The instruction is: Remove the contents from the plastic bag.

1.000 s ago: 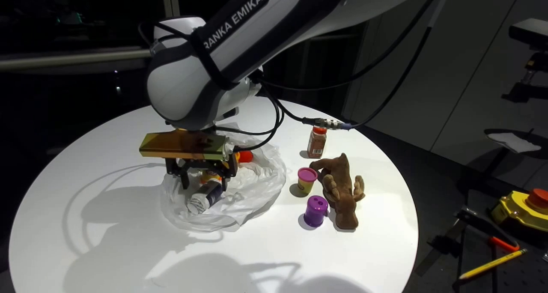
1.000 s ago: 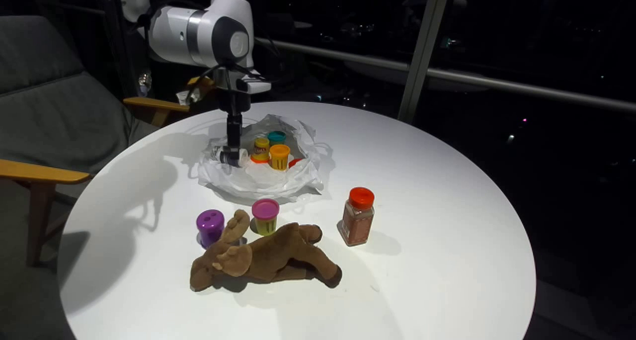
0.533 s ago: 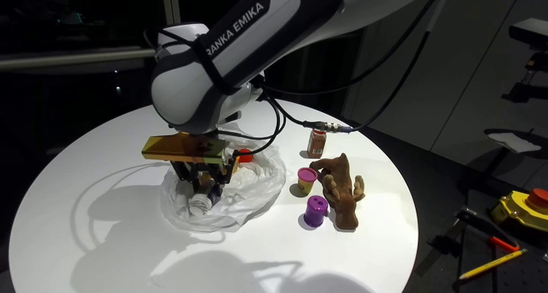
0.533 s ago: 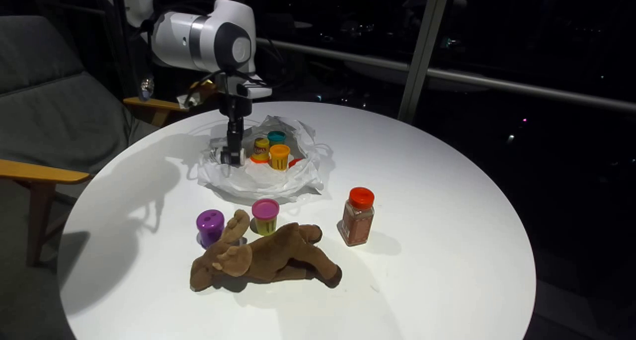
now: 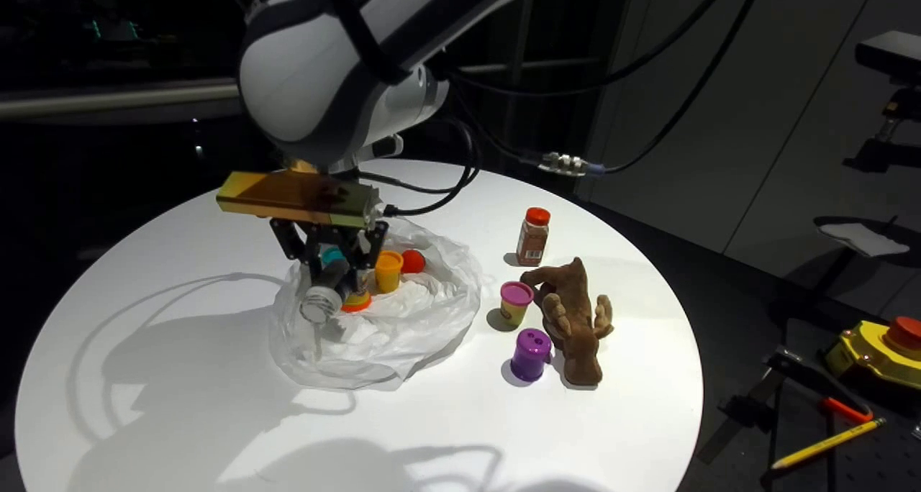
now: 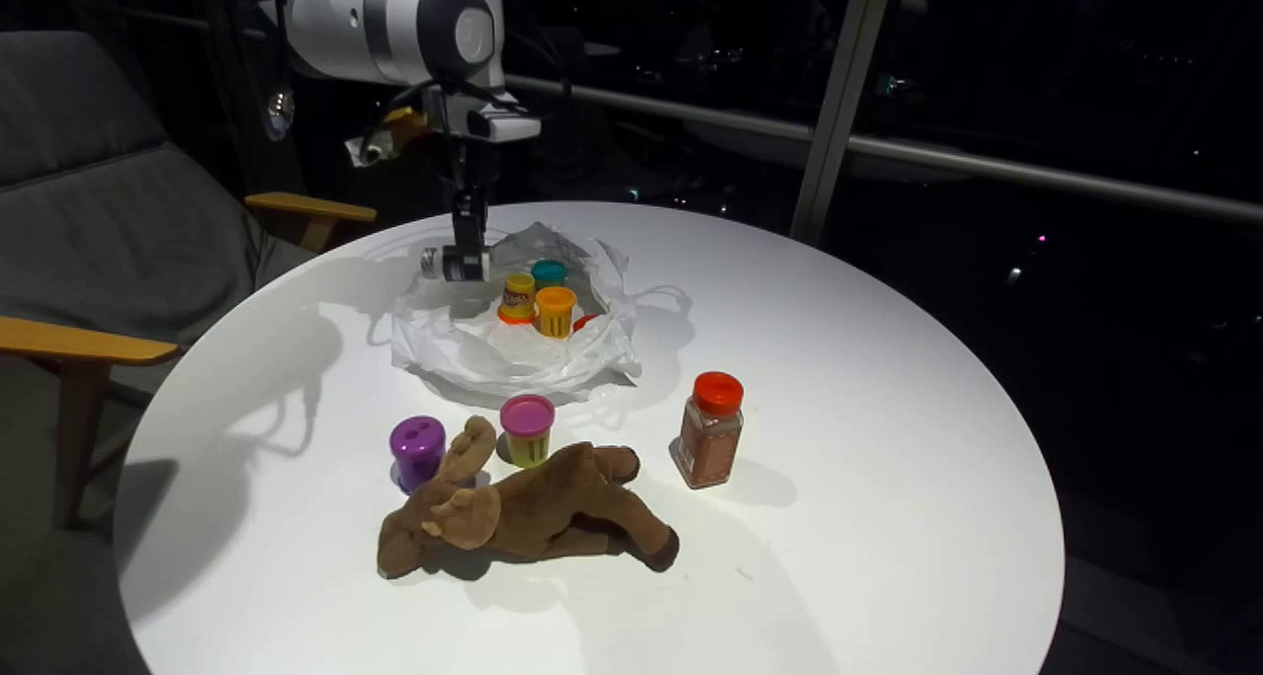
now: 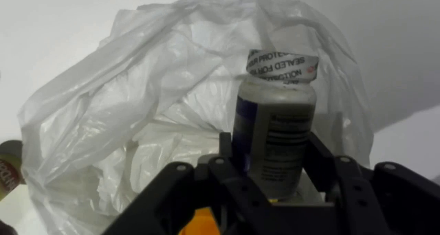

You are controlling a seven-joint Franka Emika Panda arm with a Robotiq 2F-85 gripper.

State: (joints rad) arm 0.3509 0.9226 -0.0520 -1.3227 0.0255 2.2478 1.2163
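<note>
My hand [image 7: 268, 145] pinches the bottle [image 7: 275, 121] over the plastic bag [image 6: 464, 364].
I squeeze it by both sides, and it lies sideways in the air. Inside the open bag I see a yellow cup [image 6: 519, 295], a teal cup [image 6: 549, 272], an orange cup [image 6: 556, 314] and a round red thing [image 5: 413, 262]. Outside it, on the white table [image 6: 868, 478], are a purple cup [image 6: 418, 450], a cup with a pink lid [image 6: 528, 436], a jar with a red lid [image 6: 710, 436] and a brown stuffed animal [image 6: 553, 507].

round white table [image 6: 888, 517] | grey armchair [image 6: 79, 221] with wooden armrests [image 6: 89, 341] | yellow pencil [image 5: 827, 444] near red-topped yellow box [image 5: 872, 355]
</note>
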